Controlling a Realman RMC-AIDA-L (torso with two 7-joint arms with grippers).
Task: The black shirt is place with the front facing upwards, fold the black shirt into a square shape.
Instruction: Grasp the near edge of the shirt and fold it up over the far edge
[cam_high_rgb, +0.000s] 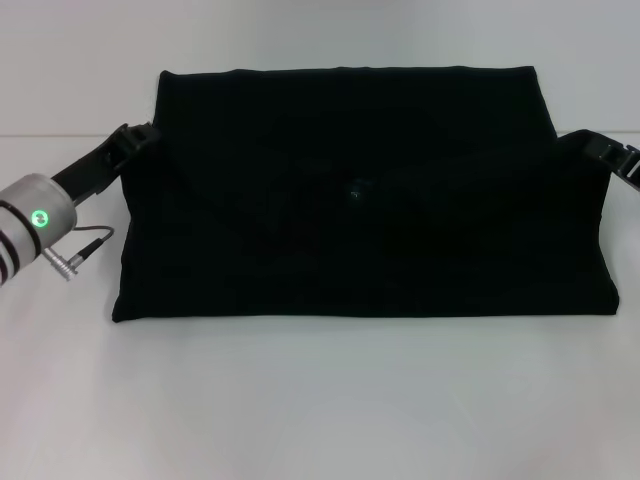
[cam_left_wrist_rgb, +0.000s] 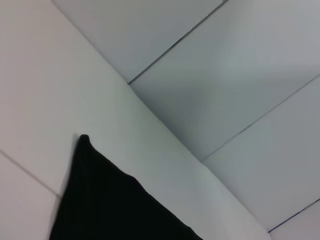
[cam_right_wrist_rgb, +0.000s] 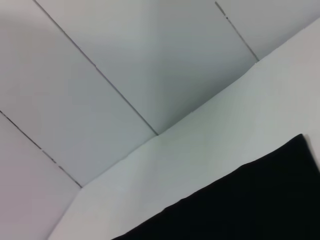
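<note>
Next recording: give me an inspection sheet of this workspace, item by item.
Surface: white table, plain.
Job's things: black shirt lies folded into a wide flat band; a small faint print shows.
Clutter: nothing seen.
Hands: left hand at the shirt's left edge, right hand at its right edge; both grip the cloth.
Cables: thin grey cable with a plug hangs by the left wrist.
Surroundings: pale panelled wall behind the table.

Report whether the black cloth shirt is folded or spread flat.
Partly folded: the black cloth shirt forms a wide band with no sleeves and only a small faint print visible, not yet a square.
</note>
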